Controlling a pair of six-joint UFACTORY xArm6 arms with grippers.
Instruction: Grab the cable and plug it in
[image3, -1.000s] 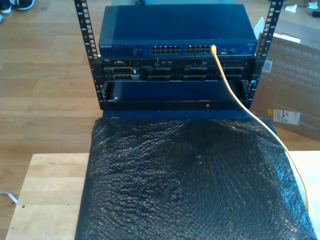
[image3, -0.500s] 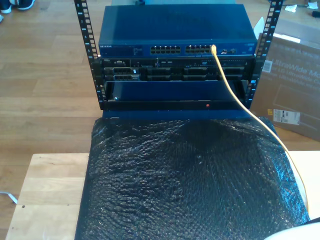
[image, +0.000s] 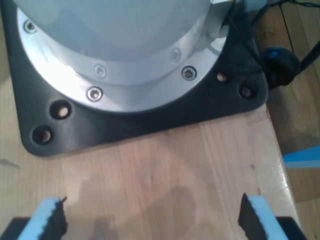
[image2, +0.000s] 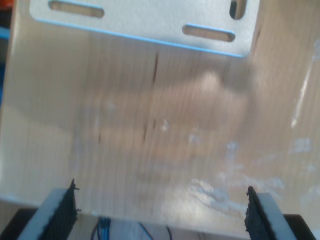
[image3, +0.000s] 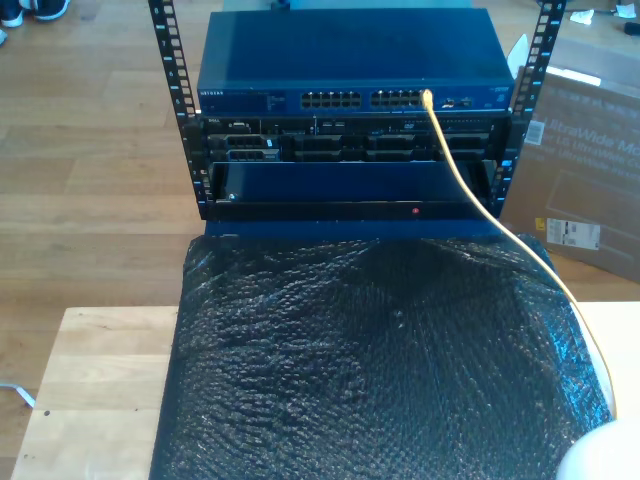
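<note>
Exterior view first: the yellow cable (image3: 480, 200) has its tip seated in a port near the right end of the blue network switch (image3: 350, 70) at the top of the rack (image3: 175, 100). From there it droops down across the rack's front, runs over the black bubble wrap (image3: 380, 360) covering the wooden table (image3: 90, 390), and leaves toward the exterior view's lower right, where a pale rounded arm part (image3: 605, 455) pokes in. My first gripper (image: 152, 217) hangs over bare wood near a black base plate (image: 150, 117) with jaws spread wide, holding nothing. My second gripper (image2: 162, 210) is likewise spread and empty, above blurred wood and a slotted metal bracket (image2: 145, 22).
</note>
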